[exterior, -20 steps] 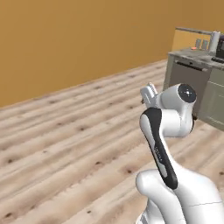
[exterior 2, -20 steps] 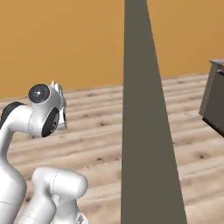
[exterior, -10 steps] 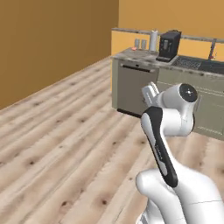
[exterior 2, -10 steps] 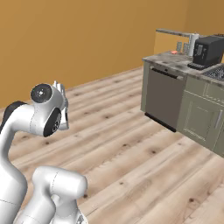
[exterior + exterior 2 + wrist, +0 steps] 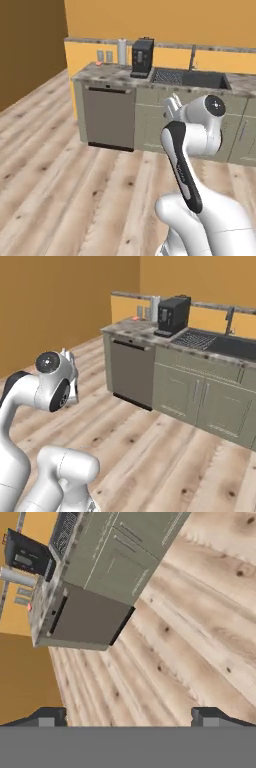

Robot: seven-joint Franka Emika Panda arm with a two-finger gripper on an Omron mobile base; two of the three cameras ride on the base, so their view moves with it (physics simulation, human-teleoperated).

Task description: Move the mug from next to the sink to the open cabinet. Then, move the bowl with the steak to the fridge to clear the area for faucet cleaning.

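Left base view has the white robot arm with dark joints nearest, rising from the lower right, and its two-finger gripper (image 5: 172, 102) is folded up beside the arm's upper joint, above the light wooden plank floor (image 5: 65, 185). In the hand view the two small dark fingertips (image 5: 47, 717) stand wide apart with nothing between them, so the tool is released and holds nothing.

Behind the floor a long row of taupe-grey panelled cabinets with bar handles (image 5: 205, 396) runs from left to right. At its left end sits a flat dark grey dishwasher front (image 5: 109, 117).

On the speckled grey stone counter (image 5: 107, 75), the black box-shaped coffee machine (image 5: 142, 57) stands just left of the dark grey rectangular sink with a wire grid rack (image 5: 187, 79). At the far edge of the sink rises the slim dark grey faucet (image 5: 191, 57). Left of the coffee machine is a white upright cylinder (image 5: 122, 51), and further left a small red object (image 5: 98, 63); I cannot tell what it is.
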